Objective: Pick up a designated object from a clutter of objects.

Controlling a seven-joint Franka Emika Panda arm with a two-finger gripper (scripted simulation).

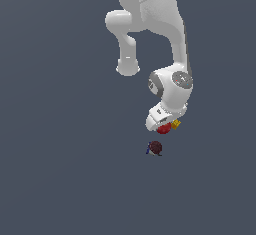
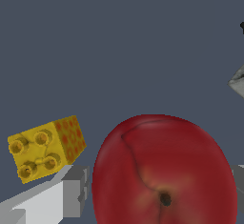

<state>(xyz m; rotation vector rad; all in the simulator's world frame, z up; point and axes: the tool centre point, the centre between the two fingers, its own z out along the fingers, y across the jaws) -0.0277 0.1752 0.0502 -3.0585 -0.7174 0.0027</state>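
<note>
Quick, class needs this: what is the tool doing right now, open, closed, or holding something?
Tool: its fingers sit either side of the red apple; whether they are clamped on it cannot be told.

- The red apple [image 2: 164,170] is showing a smooth, softly glossy skin.
- Beside the apple, the yellow studded block [image 2: 45,147] is looking like hard plastic.
- The arm's white shell [image 1: 172,86] is gleaming, smooth.
</note>
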